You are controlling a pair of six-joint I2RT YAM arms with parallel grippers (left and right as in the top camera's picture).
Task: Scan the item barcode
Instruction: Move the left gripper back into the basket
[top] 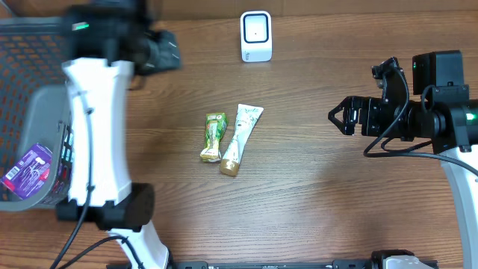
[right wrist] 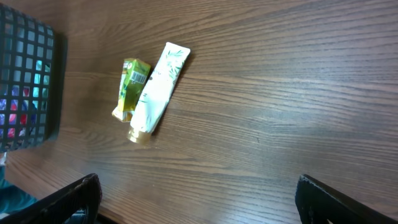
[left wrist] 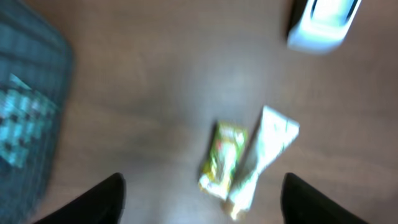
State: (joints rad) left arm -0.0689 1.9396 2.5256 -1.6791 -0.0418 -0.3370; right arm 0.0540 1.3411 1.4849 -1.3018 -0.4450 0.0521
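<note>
No print is reading legibly; a small white striped label (right wrist: pixel 138 76) is showing on the green-and-yellow foil packet (right wrist: pixel 129 94), undecipherable.

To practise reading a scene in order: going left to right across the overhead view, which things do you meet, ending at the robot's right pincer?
Basket → green sachet → white tube → right pincer.

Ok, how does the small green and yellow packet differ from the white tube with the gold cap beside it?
The small green and yellow packet is shorter; the white tube with the gold cap reaches further at both ends. The packet is brightly coloured, the tube mostly white. The tube narrows to its cap; the packet has none. Both lie flat on the wooden table, side by side.
</note>
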